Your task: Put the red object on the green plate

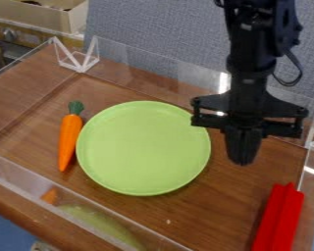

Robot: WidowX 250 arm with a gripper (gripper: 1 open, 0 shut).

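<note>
The red object [279, 220] is a long flat bright red bar lying on the wooden table at the lower right, near the frame's edge. The green plate [142, 147] is round, lime green and bare, at the middle of the table. My gripper [243, 152] hangs from the black arm, pointing straight down just right of the plate's rim and left of the far end of the red bar. Its jaws are shut with nothing between them. It touches neither the bar nor the plate.
An orange carrot with a green top [70, 138] lies left of the plate. Clear acrylic walls [23, 181] border the table. A V-shaped bracket [79, 55] sits at the back left corner.
</note>
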